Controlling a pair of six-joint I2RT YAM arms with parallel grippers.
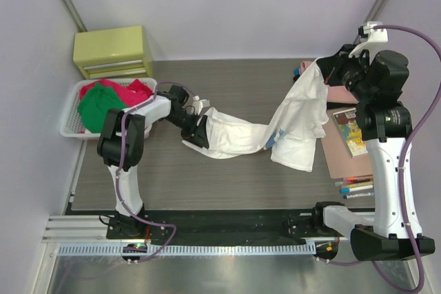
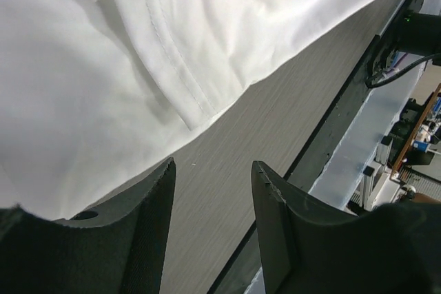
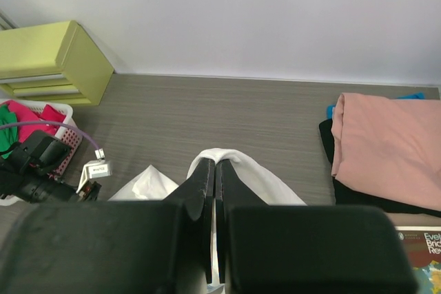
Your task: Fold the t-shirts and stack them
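Two pincers attend one soft white cloth t-shirt [image 1: 238,132]; the right pincer [image 3: 215,167] is clamped on a bunched edge, holding it raised at the far right; the left pincer [image 2: 213,170] stands apart, empty, beside the hem on the grey wood-grain desk [image 1: 227,87]; the cloth looks light and limp, best taken at hem corners; bare desk lies near; a folded salmon-pink shirt [image 3: 386,142] bounds the right, a white slotted plastic basket [image 1: 69,123] the left.

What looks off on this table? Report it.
The white t-shirt hangs twisted from the shut right pincer, its other end bunched on the table by the open left pincer, which grips nothing. Nothing looks spilled or damaged.
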